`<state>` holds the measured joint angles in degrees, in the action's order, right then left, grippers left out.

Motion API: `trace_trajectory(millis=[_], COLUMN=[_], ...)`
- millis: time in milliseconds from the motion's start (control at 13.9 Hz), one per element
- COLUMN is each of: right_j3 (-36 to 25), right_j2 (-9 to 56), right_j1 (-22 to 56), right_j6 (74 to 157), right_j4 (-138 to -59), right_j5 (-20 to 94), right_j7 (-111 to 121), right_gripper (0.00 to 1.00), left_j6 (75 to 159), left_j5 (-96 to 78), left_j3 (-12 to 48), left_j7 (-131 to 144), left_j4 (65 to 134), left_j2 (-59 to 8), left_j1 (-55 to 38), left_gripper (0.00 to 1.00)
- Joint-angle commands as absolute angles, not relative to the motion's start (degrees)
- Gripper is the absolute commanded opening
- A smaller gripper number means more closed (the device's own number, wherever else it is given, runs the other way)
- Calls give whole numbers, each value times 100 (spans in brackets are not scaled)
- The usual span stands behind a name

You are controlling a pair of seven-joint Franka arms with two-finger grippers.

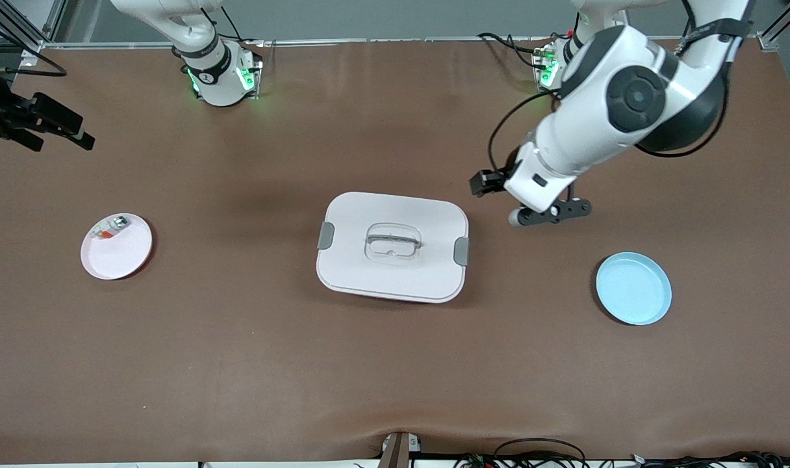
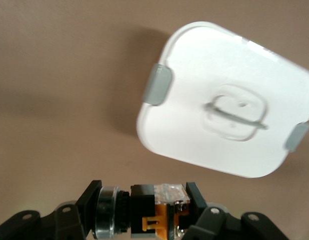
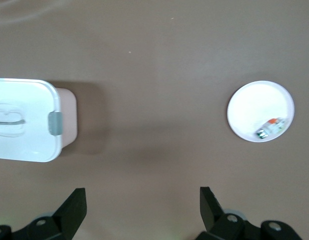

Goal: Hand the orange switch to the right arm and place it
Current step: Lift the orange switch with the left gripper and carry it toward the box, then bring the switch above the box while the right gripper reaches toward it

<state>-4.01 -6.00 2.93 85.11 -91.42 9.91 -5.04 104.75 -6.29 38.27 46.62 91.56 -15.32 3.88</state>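
Observation:
My left gripper (image 2: 144,207) is shut on the orange switch (image 2: 164,212), a small black blocky part with an orange face and a silver ring at one end. In the front view the left gripper (image 1: 549,213) hangs over bare table between the white lidded box (image 1: 392,273) and the blue plate (image 1: 633,288). My right gripper (image 3: 143,210) is open and empty, high over the table between the box and the pink plate (image 3: 254,105). The right gripper shows in the front view.
The pink plate (image 1: 122,257) near the right arm's end holds a silvery-white piece with a red-orange bit (image 1: 109,229). The box (image 2: 194,115) stands mid-table with grey clips and a lid handle. The black right gripper juts in at the table's edge.

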Motion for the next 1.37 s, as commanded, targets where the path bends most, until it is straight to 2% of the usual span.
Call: trace_trajectory(millis=[0, 144, 432, 648, 792, 1008, 1296], right_j3=[-378, -334, -334, -308, 15, 640, 791], right_j2=[-782, -975, -1554, -1766, -1889, -1916, -1575], right_j1=[351, 430, 431, 439, 440, 553, 1325], right_j6=[8700, 8955, 9658, 9992, 10465, 11449, 12742], right_j4=[-9474, -9763, -10721, -11091, -11302, -11557, -11654], right_j5=[1353, 1415, 2134, 2950, 3312, 3803, 4201], right_j7=[-965, -1098, -1238, -1511, -1721, -2170, -2162], right_gripper=[100, 100, 100, 100, 100, 100, 100], left_j6=[10879, 11309, 12197, 12681, 13216, 13867, 14334], left_j5=[-694, -1043, -1669, -1818, -2029, -1995, -1934], left_j3=[3858, 3858, 3858, 3858, 3858, 3850, 3797], left_j7=[5237, 5884, 7984, 9251, 9990, 11159, 11628], left_j4=[9026, 9026, 9026, 9018, 8965, 8737, 8569], left_j2=[-1679, -1679, -1705, -1924, -2152, -2565, -2926], left_j1=[98, -78, -386, -553, -659, -992, -1379], left_gripper=[10, 10, 10, 10, 10, 10, 10])
